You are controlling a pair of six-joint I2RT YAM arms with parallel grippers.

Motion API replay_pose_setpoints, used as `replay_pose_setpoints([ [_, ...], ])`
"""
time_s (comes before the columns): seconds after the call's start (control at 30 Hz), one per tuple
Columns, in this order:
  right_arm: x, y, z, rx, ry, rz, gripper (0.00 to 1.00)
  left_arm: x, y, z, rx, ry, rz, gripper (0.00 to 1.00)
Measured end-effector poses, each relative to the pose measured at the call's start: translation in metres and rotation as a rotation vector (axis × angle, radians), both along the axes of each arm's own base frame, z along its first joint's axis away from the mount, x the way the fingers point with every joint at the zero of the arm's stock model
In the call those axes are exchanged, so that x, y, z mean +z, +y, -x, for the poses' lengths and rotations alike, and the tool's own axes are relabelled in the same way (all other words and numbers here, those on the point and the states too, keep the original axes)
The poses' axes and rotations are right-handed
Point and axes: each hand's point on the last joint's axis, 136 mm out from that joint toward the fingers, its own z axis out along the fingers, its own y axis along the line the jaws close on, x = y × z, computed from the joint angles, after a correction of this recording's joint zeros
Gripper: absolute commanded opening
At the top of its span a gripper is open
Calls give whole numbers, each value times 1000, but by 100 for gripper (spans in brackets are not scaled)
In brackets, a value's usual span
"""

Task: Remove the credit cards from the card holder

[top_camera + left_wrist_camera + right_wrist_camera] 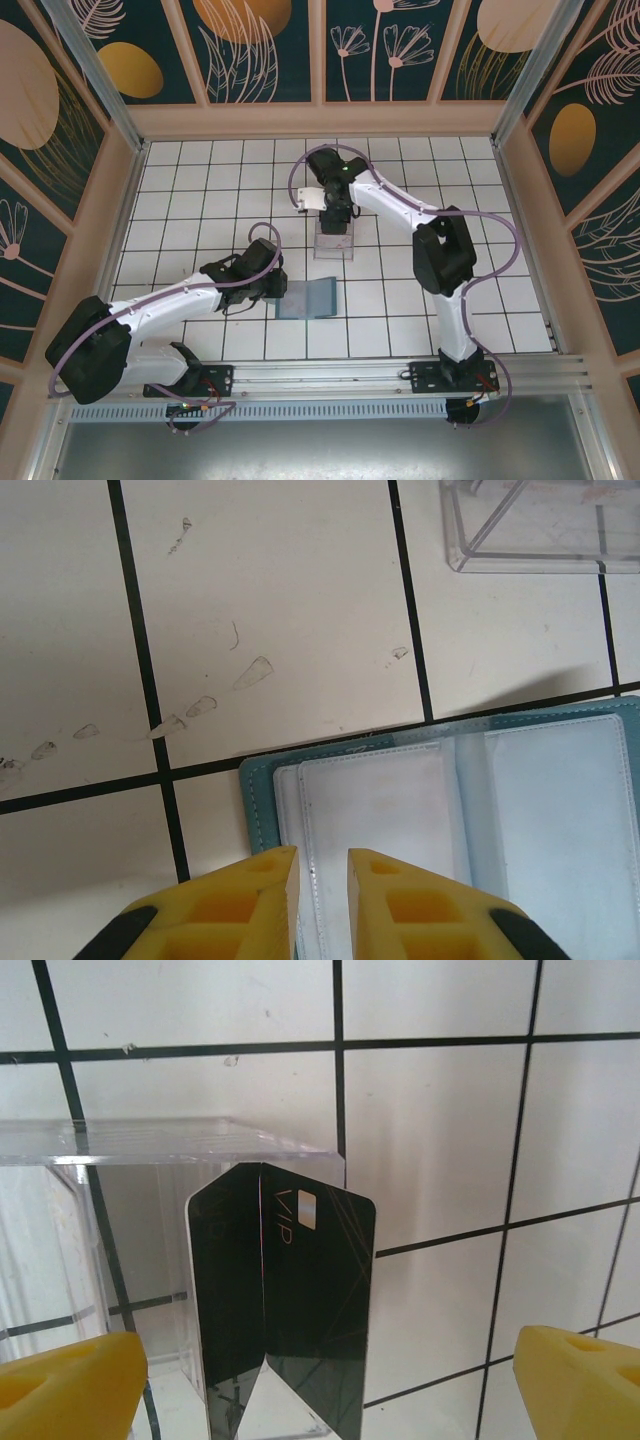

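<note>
The teal-blue card holder (308, 298) lies open on the tiles, and its pale lining (520, 820) faces up. My left gripper (277, 287) sits over the holder's left edge. Its yellow fingertips (322, 865) are almost shut, with only a narrow slit and nothing between them. A black credit card (318, 1300) marked VIP stands on edge at the clear tray (150, 1140) and is mirrored in the tray's wall. My right gripper (330, 1355) is wide open with a finger on either side of the card, touching nothing. It hangs above the tray (333, 243).
In the left wrist view the clear tray's corner (540, 530) lies just beyond the holder's far edge. White tiles with black grout spread all round. Wooden walls (320, 120) fence in the floor.
</note>
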Motion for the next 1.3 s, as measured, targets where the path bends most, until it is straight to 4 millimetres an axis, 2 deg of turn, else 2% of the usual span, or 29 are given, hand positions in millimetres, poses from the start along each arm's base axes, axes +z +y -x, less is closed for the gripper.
replay_pose_setpoints([
  [0.23,-9,-8,-7,-20,7,18,95,-1,1,1,0,2,-3,21],
  [0.7,12,-7,-41,-67,-145,-1,95,-3,3,2,2,5,-9,21],
  [1.3,26,-11,-66,-112,-245,-22,95,0,3,1,5,-5,-3,21],
])
